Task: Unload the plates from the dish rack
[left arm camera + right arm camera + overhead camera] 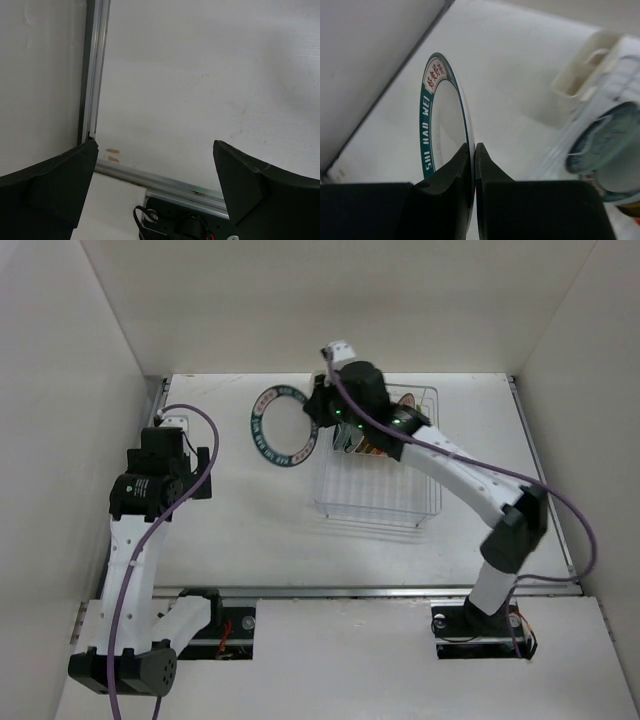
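Right tool [472, 146] gripping teal-rimmed plate [445, 120], beside dish rack [376, 514]

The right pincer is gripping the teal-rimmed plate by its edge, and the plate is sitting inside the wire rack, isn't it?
Not quite. The right pincer does grip the teal-rimmed plate by its edge, but the plate is outside the dish rack, held clear of its left side. The top external view shows this.
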Tool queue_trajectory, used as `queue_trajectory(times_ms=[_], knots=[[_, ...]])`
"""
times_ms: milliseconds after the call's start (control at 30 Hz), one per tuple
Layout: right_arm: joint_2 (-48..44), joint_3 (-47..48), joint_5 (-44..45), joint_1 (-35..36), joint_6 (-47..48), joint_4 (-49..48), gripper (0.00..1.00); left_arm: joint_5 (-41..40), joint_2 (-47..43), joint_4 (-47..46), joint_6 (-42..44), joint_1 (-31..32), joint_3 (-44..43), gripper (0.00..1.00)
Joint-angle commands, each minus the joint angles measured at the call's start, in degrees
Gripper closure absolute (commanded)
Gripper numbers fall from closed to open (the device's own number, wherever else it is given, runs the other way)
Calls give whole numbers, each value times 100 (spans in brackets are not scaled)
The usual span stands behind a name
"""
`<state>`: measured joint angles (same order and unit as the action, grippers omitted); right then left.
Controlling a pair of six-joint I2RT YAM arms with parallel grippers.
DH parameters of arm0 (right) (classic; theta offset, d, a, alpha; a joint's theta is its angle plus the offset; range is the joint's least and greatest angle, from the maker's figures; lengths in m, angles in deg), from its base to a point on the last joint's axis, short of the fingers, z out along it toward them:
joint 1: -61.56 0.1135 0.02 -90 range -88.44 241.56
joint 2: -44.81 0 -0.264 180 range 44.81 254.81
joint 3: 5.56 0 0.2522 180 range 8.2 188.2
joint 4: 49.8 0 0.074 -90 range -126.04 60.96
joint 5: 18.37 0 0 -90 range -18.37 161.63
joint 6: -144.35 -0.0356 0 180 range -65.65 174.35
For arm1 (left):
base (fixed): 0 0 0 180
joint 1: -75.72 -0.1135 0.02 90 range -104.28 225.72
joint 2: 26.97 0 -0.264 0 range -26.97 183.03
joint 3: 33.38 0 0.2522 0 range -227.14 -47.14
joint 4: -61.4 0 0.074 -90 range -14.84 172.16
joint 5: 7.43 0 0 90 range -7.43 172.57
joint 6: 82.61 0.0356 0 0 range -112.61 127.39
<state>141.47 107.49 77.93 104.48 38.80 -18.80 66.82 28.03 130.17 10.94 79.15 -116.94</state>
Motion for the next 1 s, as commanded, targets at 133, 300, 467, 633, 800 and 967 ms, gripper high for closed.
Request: queue_trajectory(times_ms=[133,300,467,633,800,967], knots=[[2002,934,-2238,112,-984,-509,100,-640,-174,265,-777,-26,-95,0],[2971,1251,-2827,164,-1266,-511,100,-430,-236,265,-716,-26,-42,0],[3359,1330,-2758,164,-1451,-265,82,-324,-236,265,-522,-26,-42,0],[3149,1278,-2187,164,-1223,139,41,-262,-236,265,-409,-26,-42,0],[2630,725,-1248,164,-1169,332,33,-262,-236,213,-356,-26,-42,0],[2164,233,-868,164,-1169,667,27,-262,-236,213,-302,-26,10,0]])
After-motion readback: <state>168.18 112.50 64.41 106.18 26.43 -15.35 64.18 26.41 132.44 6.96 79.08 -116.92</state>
